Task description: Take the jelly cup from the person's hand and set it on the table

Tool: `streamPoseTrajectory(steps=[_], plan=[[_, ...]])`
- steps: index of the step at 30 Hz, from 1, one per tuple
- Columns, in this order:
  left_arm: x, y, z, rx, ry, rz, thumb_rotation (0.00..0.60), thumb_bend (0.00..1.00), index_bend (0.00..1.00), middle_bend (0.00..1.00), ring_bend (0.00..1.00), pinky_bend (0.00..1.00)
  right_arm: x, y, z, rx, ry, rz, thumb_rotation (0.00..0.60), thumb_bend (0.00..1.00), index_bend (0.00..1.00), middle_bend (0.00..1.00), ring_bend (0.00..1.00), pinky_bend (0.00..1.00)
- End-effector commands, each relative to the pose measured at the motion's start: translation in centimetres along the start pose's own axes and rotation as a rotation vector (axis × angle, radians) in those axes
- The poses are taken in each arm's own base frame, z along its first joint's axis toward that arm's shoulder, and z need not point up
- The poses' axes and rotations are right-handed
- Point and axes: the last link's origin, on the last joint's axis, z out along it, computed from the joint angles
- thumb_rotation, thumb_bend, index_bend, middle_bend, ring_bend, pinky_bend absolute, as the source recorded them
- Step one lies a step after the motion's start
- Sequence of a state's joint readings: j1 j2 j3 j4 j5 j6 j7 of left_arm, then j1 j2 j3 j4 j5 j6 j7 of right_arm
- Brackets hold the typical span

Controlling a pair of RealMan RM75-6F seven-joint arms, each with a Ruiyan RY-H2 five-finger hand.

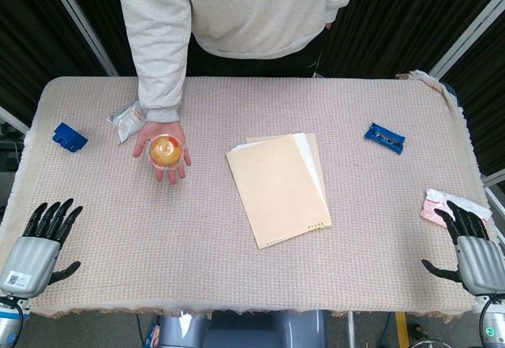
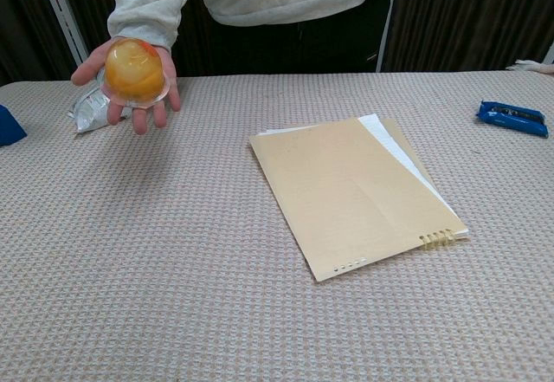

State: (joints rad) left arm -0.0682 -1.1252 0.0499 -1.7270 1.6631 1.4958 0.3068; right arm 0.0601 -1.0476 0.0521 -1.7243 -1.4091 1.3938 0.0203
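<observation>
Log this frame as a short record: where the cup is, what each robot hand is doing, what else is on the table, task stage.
cup: jelly cup resting on person's hand, held out above the table
left robot hand: open, holding nothing, at near left edge
right robot hand: open, holding nothing, at near right edge
other items: brown folder, blue packet, blue object, silver wrapper, pink packet
stage: handover not yet begun

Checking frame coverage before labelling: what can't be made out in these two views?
- Left hand and right hand: outside the chest view; the head view alone shows them, wrists cut by the bottom edge.
- Jelly cup: its underside is hidden by the person's hand in both views.
- Silver packet: print too small in the head view, partly hidden behind that hand in the chest view.
- Person: cut off above the torso by the top edge.
</observation>
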Motion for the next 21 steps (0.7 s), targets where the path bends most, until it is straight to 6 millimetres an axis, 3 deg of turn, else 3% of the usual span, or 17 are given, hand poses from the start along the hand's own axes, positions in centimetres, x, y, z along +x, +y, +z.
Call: streamPoseTrajectory(steps=[1, 14, 21], plan=[[0.0, 0.0, 0.0, 0.000, -0.001, 0.000, 0.600, 0.15, 0.00, 0.00, 0.00, 0.00, 0.0, 0.0, 0.0, -0.001, -0.001, 0.000, 0.600, 0.07, 0.13, 0.00, 0.00, 0.00], [0.5, 0.4, 0.8, -0.017, 0.003, 0.012, 0.600, 0.15, 0.00, 0.00, 0.00, 0.00, -0.1, 0.0, 0.0, -0.002, -0.002, 0.001, 0.600, 0.07, 0.13, 0.00, 0.00, 0.00], [3.4, 1.8, 5.6, -0.021, 0.033, 0.021, 0.600, 0.15, 0.00, 0.00, 0.00, 0.00, -0.3, -0.3, 0.2, 0.006, -0.012, 0.000, 0.600, 0.07, 0.13, 0.00, 0.00, 0.00]])
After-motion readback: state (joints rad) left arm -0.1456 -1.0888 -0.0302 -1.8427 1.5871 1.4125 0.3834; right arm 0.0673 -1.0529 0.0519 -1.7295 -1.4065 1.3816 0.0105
